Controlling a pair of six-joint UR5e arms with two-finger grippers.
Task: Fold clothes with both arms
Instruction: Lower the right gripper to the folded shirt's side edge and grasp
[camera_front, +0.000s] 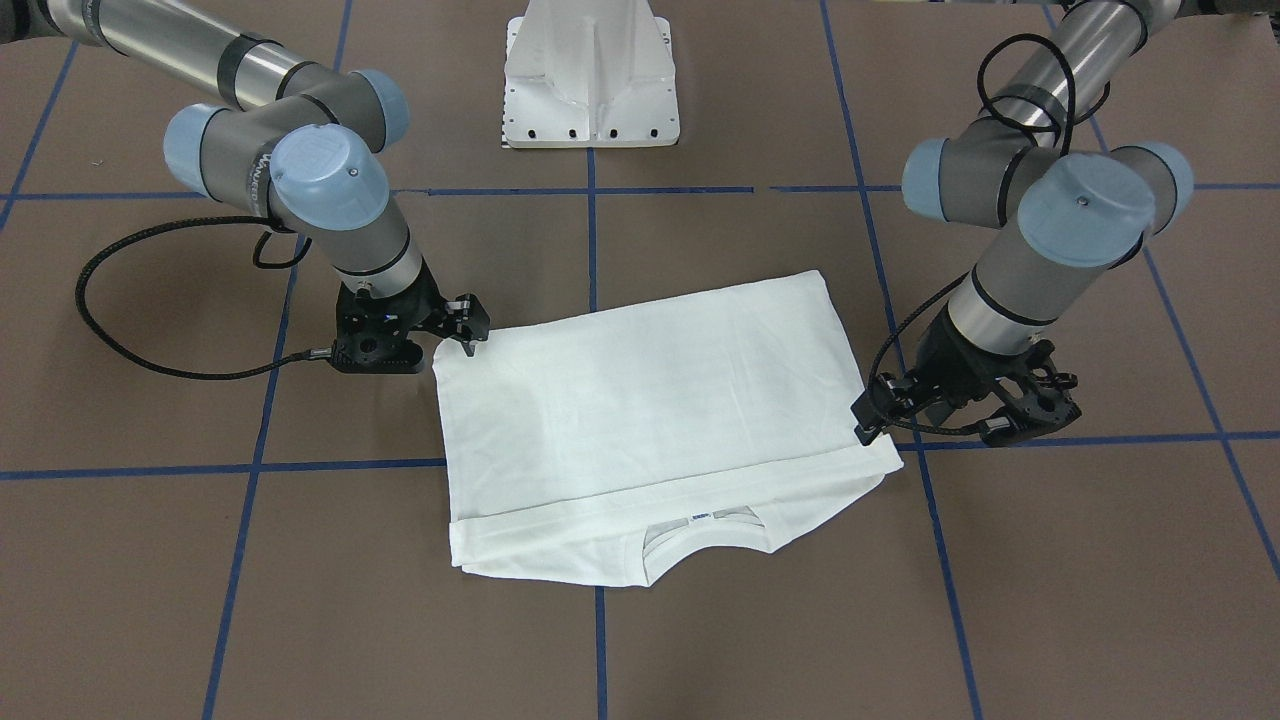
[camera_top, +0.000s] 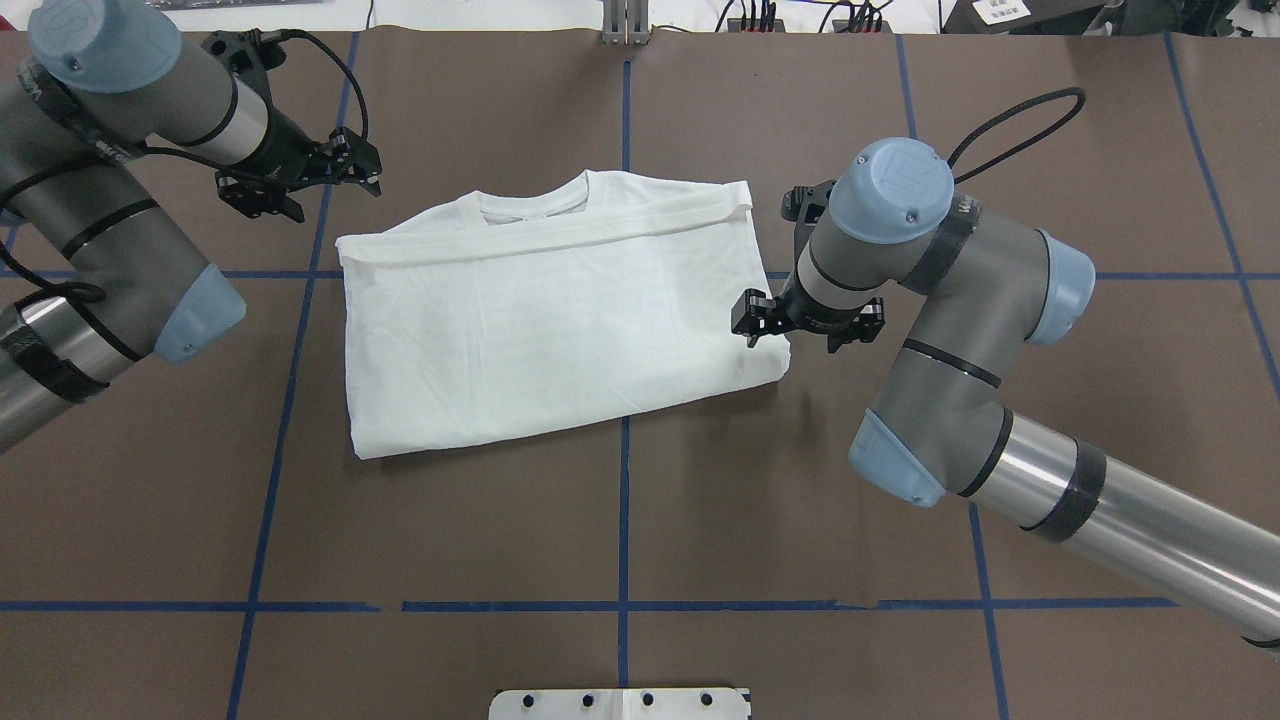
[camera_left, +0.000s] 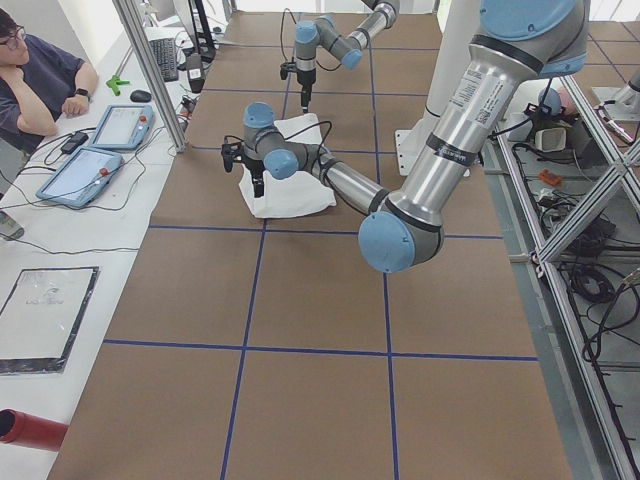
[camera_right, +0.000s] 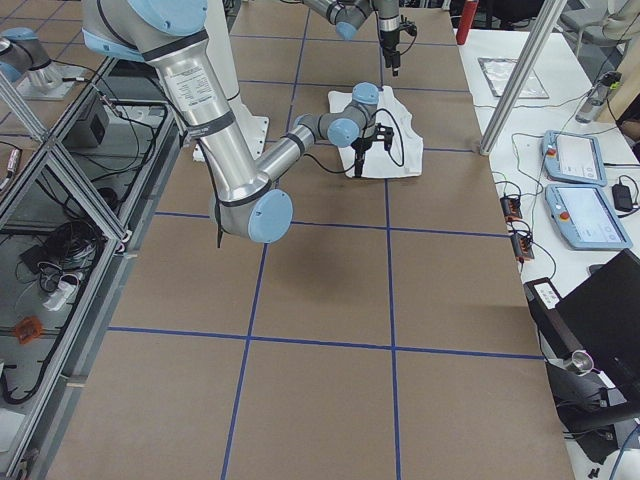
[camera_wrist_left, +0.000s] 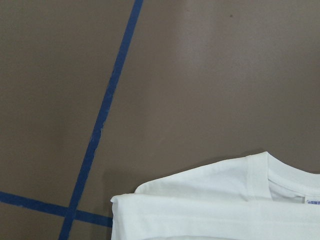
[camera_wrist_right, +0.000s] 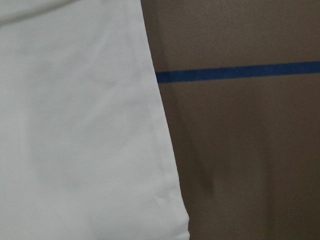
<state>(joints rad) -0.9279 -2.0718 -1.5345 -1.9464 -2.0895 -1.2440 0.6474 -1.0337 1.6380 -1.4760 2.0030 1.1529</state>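
**Table stock: one folded T-shirt, two grippers**

1. Pedestal base (camera_front: 590, 80). White metal, at my own edge of the brown table (camera_front: 700, 640). It is the reference mark for every entry below.

2. T-shirt (camera_front: 650, 400). White, one piece.
   - It lies flat on the table straight out from the pedestal base, well apart from it.
   - It is folded to a rough rectangle and sits a little askew to the blue tape lines (camera_front: 592, 240).
   - A plain edge faces the base.
   - The ribbed neck (camera_front: 705, 530) and its small label (camera_front: 700, 517) are on the side farthest from the base.
   - The neck is partly covered by the hem band (camera_front: 560, 505), which runs across the shirt there.

3. Right gripper (camera_front: 467, 340). It is out from the pedestal base on my right.
   - It is low over the shirt corner nearest the base on that side.
   - My fingertips point down at that corner and touch it or nearly touch it.
   - The cloth there lies flat.
   - These fingers stand wide apart, and they pinch no cloth. My wrist view gives only the shirt's edge and the table.

4. Left gripper (camera_front: 866, 420). It is out from the pedestal base on my left, farther from the base than the right gripper.
   - It is beside the shirt corner at the hem-band end.
   - It hangs above the table, and the overhead view shows it apart from the cloth, holding none of it.
   - That corner lies flat in my wrist view.
   - These fingers are spread wide.
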